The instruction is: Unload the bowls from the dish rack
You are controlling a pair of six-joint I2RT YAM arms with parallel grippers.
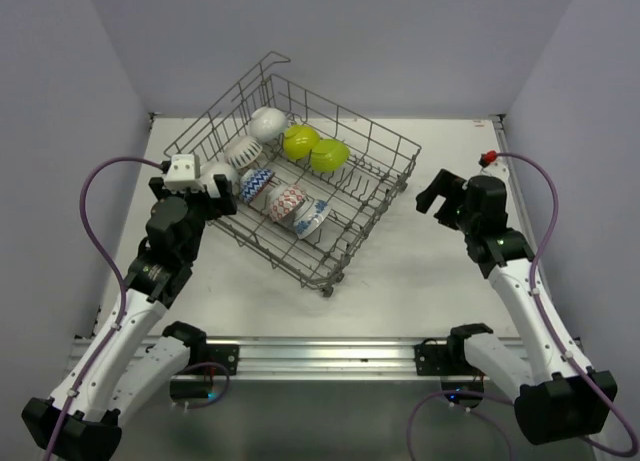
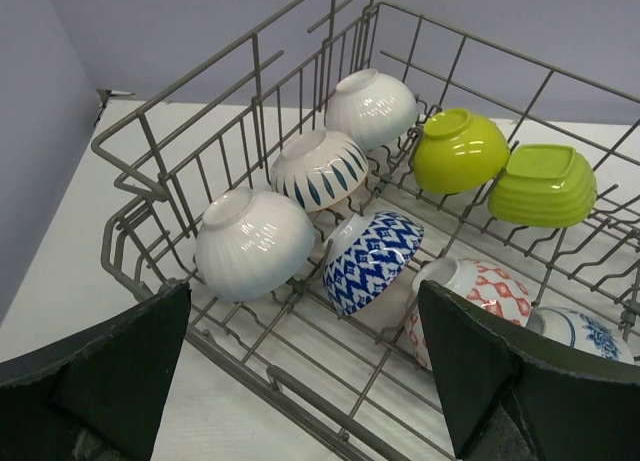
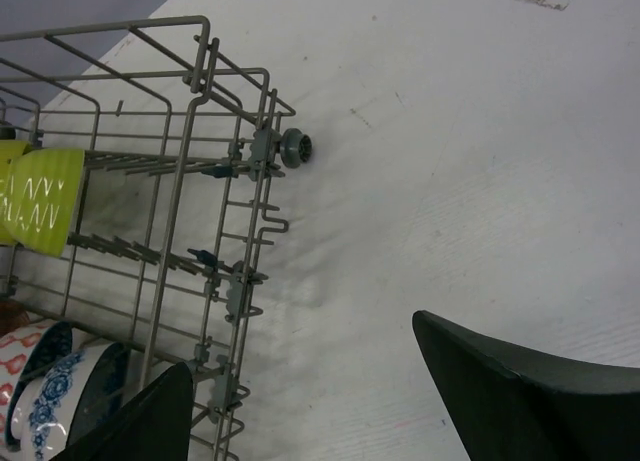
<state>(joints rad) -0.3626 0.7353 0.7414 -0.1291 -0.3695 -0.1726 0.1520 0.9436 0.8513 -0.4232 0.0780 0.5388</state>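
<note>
The grey wire dish rack (image 1: 327,284) stands at an angle in the middle of the table. It holds two lime bowls (image 1: 300,141) (image 1: 329,155), a plain white bowl (image 1: 267,123), a white bowl with blue petals (image 1: 243,151), a ribbed white bowl (image 1: 220,173), a blue-patterned bowl (image 1: 257,186), a red-patterned bowl (image 1: 285,203) and a blue-flowered bowl (image 1: 310,217). My left gripper (image 1: 213,194) is open and empty at the rack's left side, just in front of the ribbed white bowl (image 2: 253,243) and the blue-patterned bowl (image 2: 372,261). My right gripper (image 1: 440,193) is open and empty over bare table, right of the rack (image 3: 236,299).
The white table (image 1: 420,281) is walled by pale panels on the left, back and right. A small wheel (image 3: 296,147) sticks out of the rack's right corner. The rack's tall wire sides (image 2: 330,408) rise behind and to the left of the bowls.
</note>
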